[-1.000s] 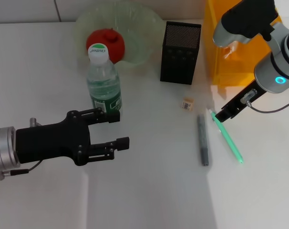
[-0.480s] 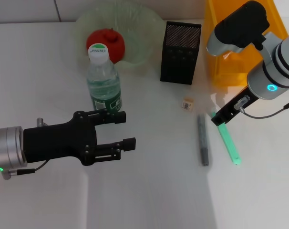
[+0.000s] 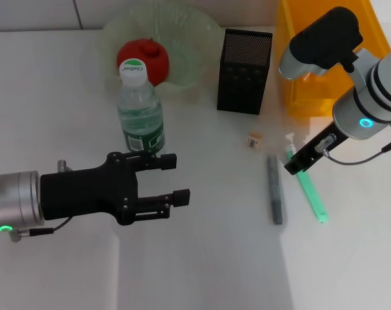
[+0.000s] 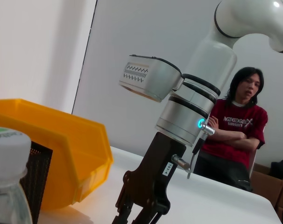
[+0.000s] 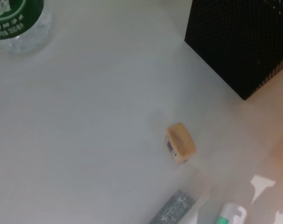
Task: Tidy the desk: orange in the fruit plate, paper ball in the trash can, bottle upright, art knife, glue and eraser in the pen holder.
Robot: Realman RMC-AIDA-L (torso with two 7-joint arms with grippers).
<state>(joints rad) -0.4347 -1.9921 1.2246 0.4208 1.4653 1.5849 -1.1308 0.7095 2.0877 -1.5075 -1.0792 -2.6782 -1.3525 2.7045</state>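
Hovering tool: the right tool (image 3: 297, 163) is hanging low over the counter (image 3: 202, 258), right at the far end of the green glue stick (image 3: 310, 188); its fingers are partly open, and nothing is seen held in it.
Glue stick: it is lying flat on the counter, its long axis running from the tool's tip toward the robot, slanting slightly to the robot's right.
Art knife: the grey art knife (image 3: 275, 189) is lying just beside the glue stick on its left, nearly parallel, not touching it.
Eraser: the eraser (image 3: 254, 140) is sitting between the knife's far end and the pen holder (image 3: 244, 62); the right wrist view is showing it (image 5: 180, 142) close below the camera.
Key relation: all three small items are lying on the right arm's side, with the pen holder just beyond them, so the right arm is looking like the nearer one for the next pick.
Left tool: the left tool (image 3: 170, 177) is hanging with its fingers spread and empty, just in front of the bottle (image 3: 141, 106).
Done already: the bottle is standing upright and the orange (image 3: 142, 59) is resting in the fruit plate (image 3: 202, 39).
Trash can: the yellow trash can (image 3: 297, 77) is standing beside the pen holder; no paper ball is showing.
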